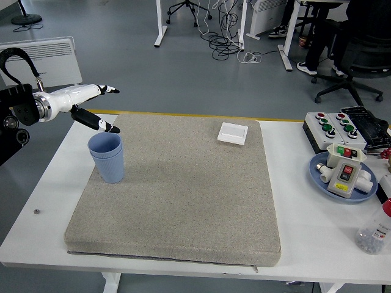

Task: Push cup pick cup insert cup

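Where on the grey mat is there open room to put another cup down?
Most of the grey felt mat is bare: the wide stretch right of the stacked blue plastic cups and below the small white square box. It is crowded only at the far-left corner, where the open left hand hangs above the cups.

your left arm (24, 110) comes in from the left edge, its black forearm ending in a white wrist section that points to the right. your left hand (85, 104) is held in the air with its fingers (102, 90) stretched out and spread, the thumb angled down and to the right, and nothing in its grasp.
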Robot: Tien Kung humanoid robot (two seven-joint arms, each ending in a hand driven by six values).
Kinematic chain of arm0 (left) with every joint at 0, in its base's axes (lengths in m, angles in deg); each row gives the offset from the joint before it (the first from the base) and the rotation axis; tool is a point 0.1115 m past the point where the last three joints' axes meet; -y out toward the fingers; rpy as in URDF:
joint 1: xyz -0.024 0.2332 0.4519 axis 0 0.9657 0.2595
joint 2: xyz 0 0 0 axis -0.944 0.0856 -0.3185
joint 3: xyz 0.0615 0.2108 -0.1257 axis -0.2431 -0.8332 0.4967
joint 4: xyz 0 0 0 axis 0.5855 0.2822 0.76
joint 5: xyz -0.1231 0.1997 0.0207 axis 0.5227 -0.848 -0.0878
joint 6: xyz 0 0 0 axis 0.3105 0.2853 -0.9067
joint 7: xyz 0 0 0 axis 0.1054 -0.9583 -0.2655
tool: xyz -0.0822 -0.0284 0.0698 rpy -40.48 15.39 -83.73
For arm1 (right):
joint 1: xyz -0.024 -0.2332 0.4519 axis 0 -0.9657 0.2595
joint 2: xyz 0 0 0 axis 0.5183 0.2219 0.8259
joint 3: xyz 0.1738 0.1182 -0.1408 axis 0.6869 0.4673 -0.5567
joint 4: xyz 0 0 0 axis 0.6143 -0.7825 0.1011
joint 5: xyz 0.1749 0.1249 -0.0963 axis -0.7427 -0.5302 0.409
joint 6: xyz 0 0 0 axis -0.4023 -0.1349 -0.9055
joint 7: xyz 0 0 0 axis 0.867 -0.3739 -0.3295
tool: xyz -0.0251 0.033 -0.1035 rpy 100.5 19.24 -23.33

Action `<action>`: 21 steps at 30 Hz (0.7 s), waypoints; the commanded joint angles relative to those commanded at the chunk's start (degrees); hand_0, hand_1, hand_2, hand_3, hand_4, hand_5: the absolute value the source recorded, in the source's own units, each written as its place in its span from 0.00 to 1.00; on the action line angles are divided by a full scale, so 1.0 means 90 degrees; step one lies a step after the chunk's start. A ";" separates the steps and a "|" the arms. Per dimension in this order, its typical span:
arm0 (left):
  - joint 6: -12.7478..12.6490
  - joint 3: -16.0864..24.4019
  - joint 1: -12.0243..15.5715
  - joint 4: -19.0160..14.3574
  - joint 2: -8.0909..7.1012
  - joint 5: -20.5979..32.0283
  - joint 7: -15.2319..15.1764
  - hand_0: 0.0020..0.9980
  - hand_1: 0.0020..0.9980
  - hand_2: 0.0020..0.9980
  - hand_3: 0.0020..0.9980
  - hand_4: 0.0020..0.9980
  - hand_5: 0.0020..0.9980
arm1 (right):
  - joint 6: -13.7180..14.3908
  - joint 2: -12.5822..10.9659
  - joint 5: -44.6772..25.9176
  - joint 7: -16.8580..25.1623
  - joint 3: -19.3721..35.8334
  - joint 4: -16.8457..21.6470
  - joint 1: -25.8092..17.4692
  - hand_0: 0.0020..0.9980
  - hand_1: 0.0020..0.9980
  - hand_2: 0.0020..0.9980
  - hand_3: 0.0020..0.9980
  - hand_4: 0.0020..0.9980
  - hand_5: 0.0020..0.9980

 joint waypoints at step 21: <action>-0.2085 0.4026 0.3069 -0.2619 0.0579 0.5283 -0.0066 0.45 0.54 0.53 0.48 0.54 0.56 | -0.0014 0.0018 0.0157 0.0004 0.0131 0.0000 -0.0011 0.75 0.61 0.58 0.58 0.12 0.57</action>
